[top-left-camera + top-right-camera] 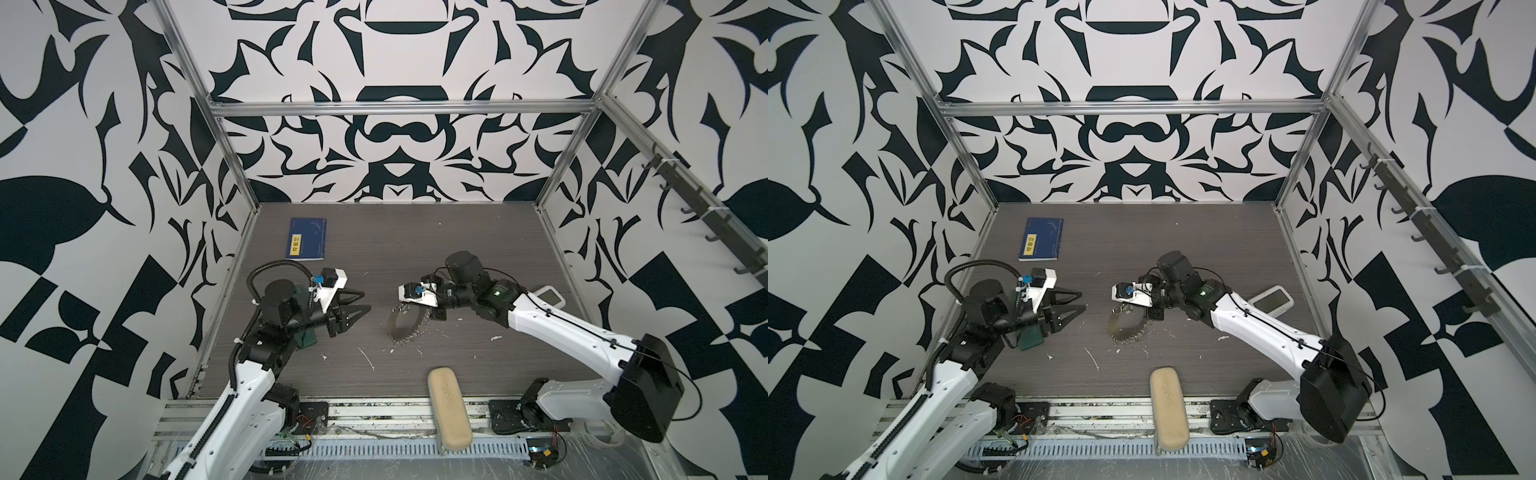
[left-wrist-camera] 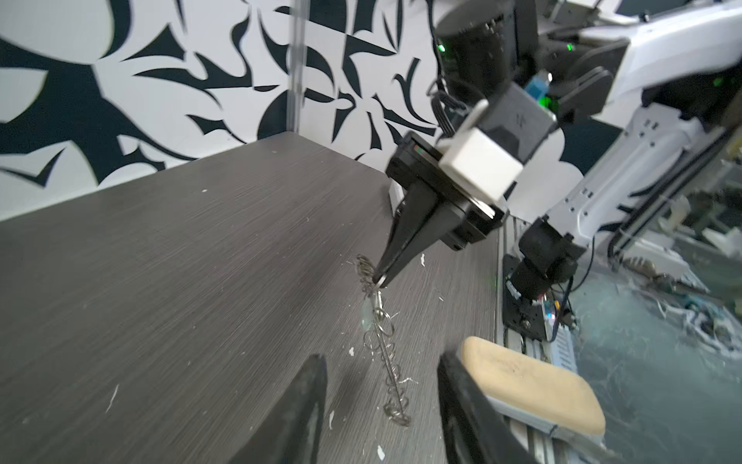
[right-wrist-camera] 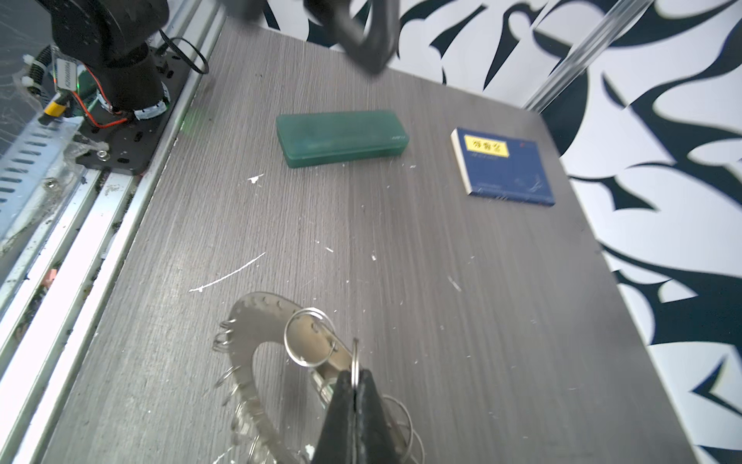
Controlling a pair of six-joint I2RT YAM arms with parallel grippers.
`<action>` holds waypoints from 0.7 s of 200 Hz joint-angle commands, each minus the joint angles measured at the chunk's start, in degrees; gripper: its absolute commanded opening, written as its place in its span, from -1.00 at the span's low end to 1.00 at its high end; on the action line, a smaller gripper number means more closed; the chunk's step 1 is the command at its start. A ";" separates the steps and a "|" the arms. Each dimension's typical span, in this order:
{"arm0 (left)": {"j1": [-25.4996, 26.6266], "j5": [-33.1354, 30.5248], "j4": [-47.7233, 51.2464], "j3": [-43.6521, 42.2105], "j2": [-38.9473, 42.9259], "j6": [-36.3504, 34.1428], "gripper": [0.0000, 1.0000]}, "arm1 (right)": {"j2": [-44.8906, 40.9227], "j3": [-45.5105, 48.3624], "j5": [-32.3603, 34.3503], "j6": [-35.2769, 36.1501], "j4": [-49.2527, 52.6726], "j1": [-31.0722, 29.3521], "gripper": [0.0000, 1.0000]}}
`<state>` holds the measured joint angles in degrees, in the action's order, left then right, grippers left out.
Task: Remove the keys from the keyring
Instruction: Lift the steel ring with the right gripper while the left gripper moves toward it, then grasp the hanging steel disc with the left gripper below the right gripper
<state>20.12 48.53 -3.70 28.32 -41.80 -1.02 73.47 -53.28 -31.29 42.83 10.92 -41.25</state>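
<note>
The large silver metal keyring hoop [image 1: 392, 323] sits mid-way across the grey wood-grain table [image 1: 415, 249], with the right gripper [image 3: 355, 381] at its far rim and the left gripper [image 1: 367, 301] well apart to its left. A blue rectangular booklet [image 1: 306, 239] lies far left, a green plastic box [image 1: 308, 338] beneath the left arm, a beige oblong case [image 1: 449, 409] across the near edge, and a white screened device [image 1: 548, 296] at the right.

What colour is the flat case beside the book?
The case is green, clearest in the right wrist view.
</note>
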 commanded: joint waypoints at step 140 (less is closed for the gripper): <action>10.96 -2.39 -2.10 12.82 -23.59 -23.46 -0.36 | -3.31 -4.36 -0.22 7.48 3.76 -0.56 -1.00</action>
<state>29.87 46.17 -5.06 39.42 -64.66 -22.48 70.94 -54.22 -30.26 50.17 16.23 -41.50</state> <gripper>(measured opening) 0.322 0.043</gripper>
